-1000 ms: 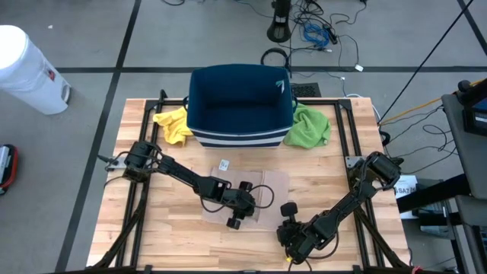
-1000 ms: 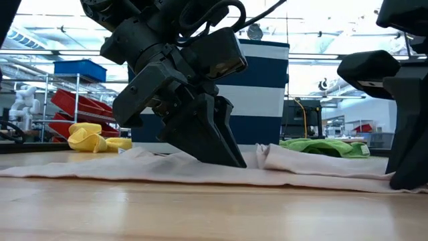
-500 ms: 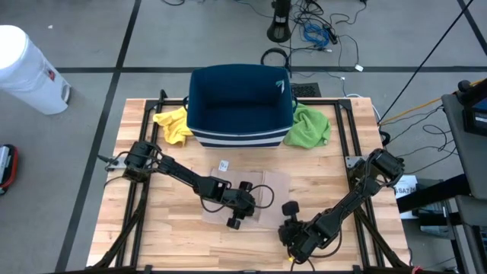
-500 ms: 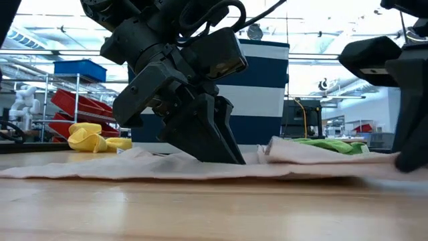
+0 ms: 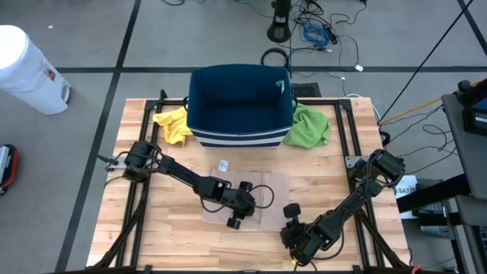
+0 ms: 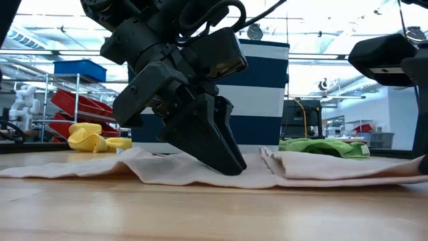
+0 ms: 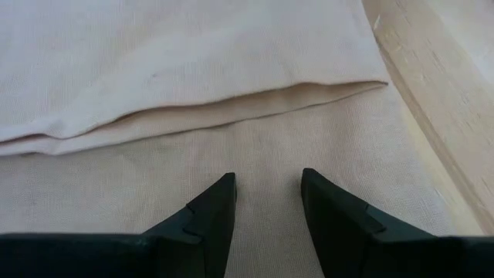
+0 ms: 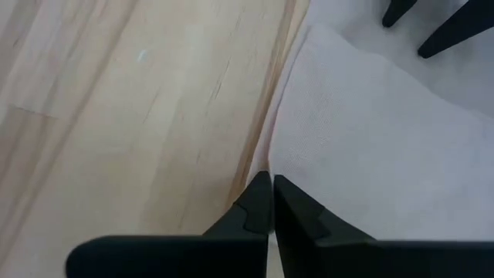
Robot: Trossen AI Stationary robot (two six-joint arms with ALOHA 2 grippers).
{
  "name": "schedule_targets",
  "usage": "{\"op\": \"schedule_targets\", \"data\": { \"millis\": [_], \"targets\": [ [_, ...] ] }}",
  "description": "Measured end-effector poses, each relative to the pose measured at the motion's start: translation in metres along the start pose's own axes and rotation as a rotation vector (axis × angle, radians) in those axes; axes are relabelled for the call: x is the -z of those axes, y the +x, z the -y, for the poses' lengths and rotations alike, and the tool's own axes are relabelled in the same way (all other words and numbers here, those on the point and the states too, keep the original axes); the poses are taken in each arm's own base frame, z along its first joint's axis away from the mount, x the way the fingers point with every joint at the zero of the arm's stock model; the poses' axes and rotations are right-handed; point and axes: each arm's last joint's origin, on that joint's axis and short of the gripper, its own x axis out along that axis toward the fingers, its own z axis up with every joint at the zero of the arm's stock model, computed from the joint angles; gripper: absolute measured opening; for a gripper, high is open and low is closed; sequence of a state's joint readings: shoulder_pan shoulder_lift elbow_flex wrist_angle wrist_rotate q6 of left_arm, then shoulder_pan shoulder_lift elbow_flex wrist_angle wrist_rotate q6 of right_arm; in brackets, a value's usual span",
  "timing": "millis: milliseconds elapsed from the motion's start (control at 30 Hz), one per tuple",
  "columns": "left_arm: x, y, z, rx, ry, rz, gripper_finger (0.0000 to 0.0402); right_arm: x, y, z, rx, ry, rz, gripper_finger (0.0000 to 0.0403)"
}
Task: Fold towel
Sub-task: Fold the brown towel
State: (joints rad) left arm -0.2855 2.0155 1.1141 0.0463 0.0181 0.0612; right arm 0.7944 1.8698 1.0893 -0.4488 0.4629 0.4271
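Note:
The beige towel (image 5: pixel 262 190) lies flat on the wooden table, with one part folded over; the fold's edge (image 7: pixel 231 116) shows in the left wrist view. My left gripper (image 7: pixel 266 181) stands open, slanting down, with its tips on the single layer just short of that edge; the low view shows it too (image 6: pixel 227 161). My right gripper (image 8: pixel 270 179) is shut at the towel's near right edge, and stands at the low view's right border (image 6: pixel 421 134). My left gripper rests both open fingertips (image 7: pixel 220 193) on the towel's lower layer (image 7: pixel 266 150), slanting down from the table's left. That part lies flat on the table under them. My right gripper pinches the towel's near right edge (image 8: pixel 282 166) between its shut fingertips, slanting down from the near right. One layer or several, I cannot tell. That edge (image 6: pixel 414 169) hangs slightly above the table, and the cloth behind it is slack.
A navy bin with white stripes (image 5: pixel 240 106) stands at the table's far side, with a yellow cloth (image 5: pixel 173 125) to its left and a green cloth (image 5: pixel 308 125) to its right. A small white tag (image 5: pixel 224 164) lies beyond the towel.
My right gripper has risen a little with the towel's near right edge. That edge has come off the table, while the part under my left gripper has stayed flat.

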Motion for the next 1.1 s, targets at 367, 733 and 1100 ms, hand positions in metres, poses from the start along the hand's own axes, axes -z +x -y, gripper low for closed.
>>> {"op": "schedule_targets", "data": {
  "millis": [367,733,1100],
  "targets": [
    [0.0,0.0,0.0,0.0,-0.004,0.0,0.0158,0.001,0.0,0.0,-0.02,-0.005,-0.016,0.0024],
    [0.0,0.0,0.0,0.0,-0.005,0.001,0.0158,0.003,-0.003,-0.007,-0.05,-0.009,-0.01,0.0103],
    [-0.009,-0.013,0.0,-0.002,0.011,0.04,0.0158,-0.001,-0.025,0.001,-0.045,0.056,0.02,0.0159]
  ]
}}
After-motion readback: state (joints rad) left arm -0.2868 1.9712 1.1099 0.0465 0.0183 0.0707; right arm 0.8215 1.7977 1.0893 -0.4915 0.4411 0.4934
